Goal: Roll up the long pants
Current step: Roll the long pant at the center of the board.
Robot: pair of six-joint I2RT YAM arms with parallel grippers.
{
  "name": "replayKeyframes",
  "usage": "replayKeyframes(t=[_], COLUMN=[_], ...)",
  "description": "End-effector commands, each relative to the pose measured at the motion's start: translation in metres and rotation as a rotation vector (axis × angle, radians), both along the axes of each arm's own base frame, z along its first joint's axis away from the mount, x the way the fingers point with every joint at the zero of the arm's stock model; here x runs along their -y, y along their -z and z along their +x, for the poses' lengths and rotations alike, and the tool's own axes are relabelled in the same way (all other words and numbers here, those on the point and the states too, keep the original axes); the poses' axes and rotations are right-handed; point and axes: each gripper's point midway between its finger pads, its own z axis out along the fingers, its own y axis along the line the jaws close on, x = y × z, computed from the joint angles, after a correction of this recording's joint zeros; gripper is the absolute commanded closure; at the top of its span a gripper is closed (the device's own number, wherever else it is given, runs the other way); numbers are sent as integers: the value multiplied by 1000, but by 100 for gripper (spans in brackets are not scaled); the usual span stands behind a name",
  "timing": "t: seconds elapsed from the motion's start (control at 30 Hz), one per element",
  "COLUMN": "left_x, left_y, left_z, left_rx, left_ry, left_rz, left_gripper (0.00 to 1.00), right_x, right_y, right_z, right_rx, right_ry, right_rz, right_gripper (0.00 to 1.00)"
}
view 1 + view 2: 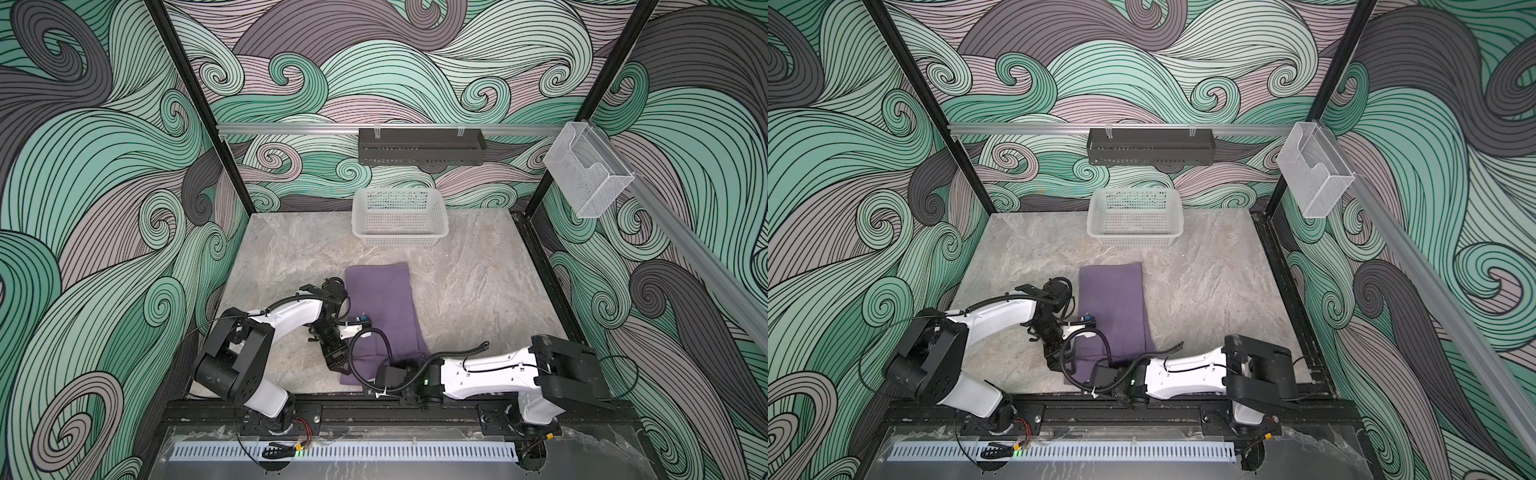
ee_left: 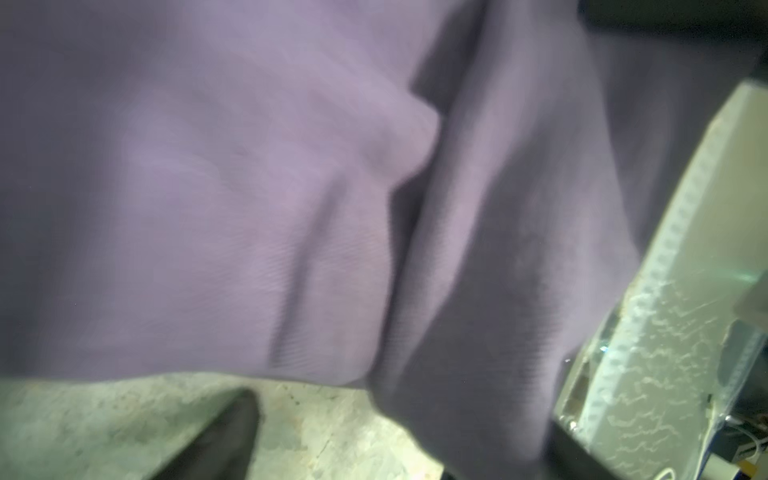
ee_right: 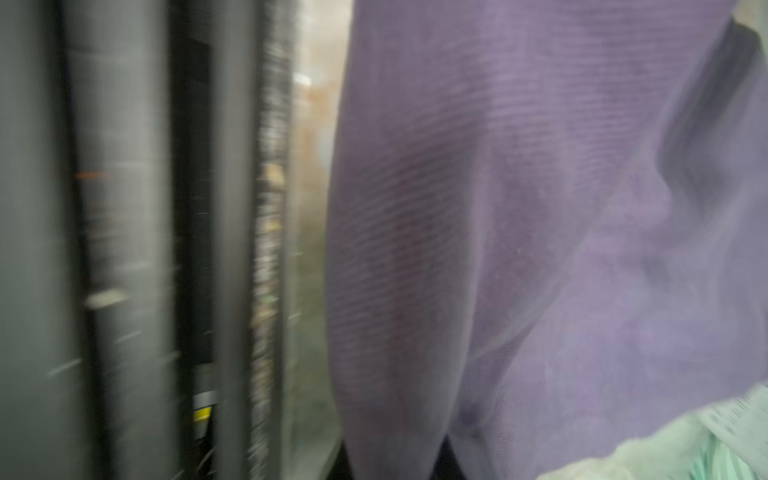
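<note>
The long pants (image 1: pixel 380 307) lie as a folded dusty-purple strip running from mid-table to the front edge, seen in both top views (image 1: pixel 1113 307). My left gripper (image 1: pixel 336 363) sits at the strip's near left edge. In the left wrist view it (image 2: pixel 390 453) is open: one dark finger (image 2: pixel 224 440) stands over bare table, and cloth (image 2: pixel 208 187) drapes across the other side. My right gripper (image 1: pixel 368 378) is at the strip's near end, partly hidden under its camera and cable. In the right wrist view a fold of the pants (image 3: pixel 478 208) narrows down into the shut gripper (image 3: pixel 397 465).
A white mesh basket (image 1: pixel 399 216) stands at the back of the marble table (image 1: pixel 478 291). A black tray (image 1: pixel 422 145) hangs on the rear rail and a clear holder (image 1: pixel 586 174) on the right rail. The black front rail (image 1: pixel 353 409) runs just in front of the pants' near end.
</note>
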Motion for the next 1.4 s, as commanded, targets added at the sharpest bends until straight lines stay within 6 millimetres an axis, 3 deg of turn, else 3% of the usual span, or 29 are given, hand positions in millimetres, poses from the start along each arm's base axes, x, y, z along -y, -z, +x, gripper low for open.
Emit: replayKeyframes(t=[0.0,0.13,0.3,0.6,0.83,1.0,1.2,1.37], left_x=[-14,-24,-35,-41,-30,-10,18,33], left_y=[-10,-42,-69,-67,-67,-67,-73,-80], left_z=[18,33,27,5,2,-7,-11,-37], left_rx=[116,303,392,357,331,280,264,118], left_ry=[-14,-40,-39,-31,-27,21,84,160], left_rz=[37,38,48,50,-14,-139,-328,-455], left_gripper=[1,1,1,2,1,1,1,1], right_x=[-6,-19,-27,-43,-55,-57,-59,-57], right_y=[-24,-46,-46,-43,-51,-63,-55,-48], right_z=[-35,-33,-34,-28,-13,-2,1,5], right_rx=[-223,-335,-498,-932,-1009,-1089,-1109,-1109], right_ry=[-65,-47,-32,59,70,71,82,96], right_rz=[27,100,123,174,232,248,210,196], right_gripper=[100,100,100,100,100,99,97,97])
